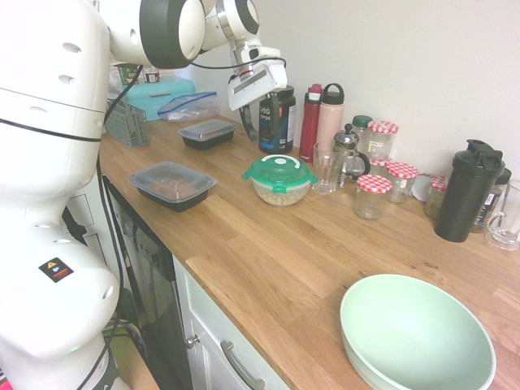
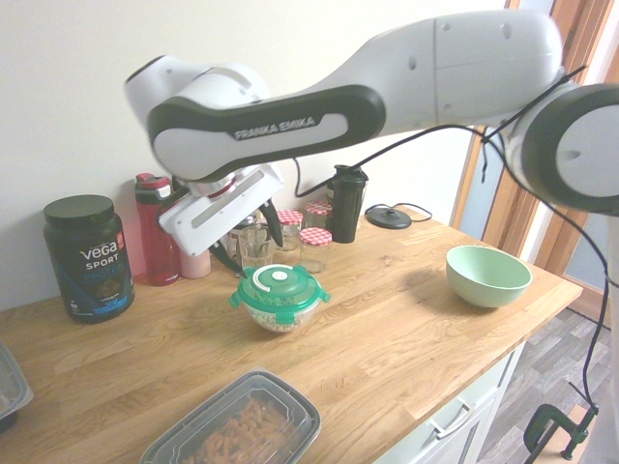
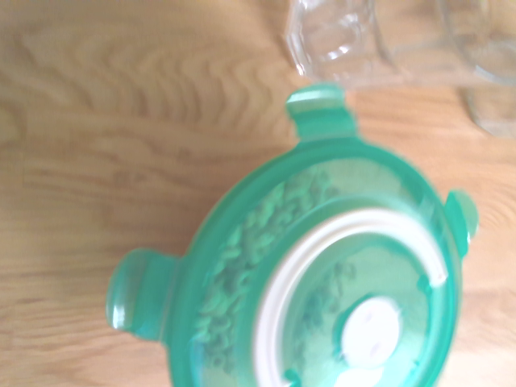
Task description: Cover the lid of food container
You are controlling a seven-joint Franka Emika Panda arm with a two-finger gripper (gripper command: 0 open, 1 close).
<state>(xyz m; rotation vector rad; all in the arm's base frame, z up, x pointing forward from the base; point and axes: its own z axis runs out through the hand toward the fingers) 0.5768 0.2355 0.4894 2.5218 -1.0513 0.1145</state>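
The lid (image 1: pixel 280 171) sits on the food container (image 1: pixel 281 193) on the wooden surface (image 1: pixel 268 252). Above it hangs the claw (image 2: pixel 253 240), fingers apart and empty. Just beside the container stands a clear glass (image 1: pixel 326 167); red-checked jars (image 1: pixel 373 196) are a little further from it, and two black trays (image 1: pixel 172 184) sit on its other side.

A wooden bench (image 1: pixel 268 244) runs along a pale wall. A large pale green bowl (image 1: pixel 416 335) sits near its front edge. Two black trays with clear lids rest on it, one near the front (image 1: pixel 172 184), one further back (image 1: pixel 208 132). By the wall stand a dark tub (image 2: pixel 88 256) printed "Vega Sport", a red bottle (image 1: pixel 310 121), a pink bottle (image 1: pixel 329 116), a clear glass (image 1: pixel 326 167), several jars with red-checked lids (image 1: pixel 373 195) and a black shaker (image 1: pixel 469 192). A teal box (image 1: pixel 158 94) sits at the far end.
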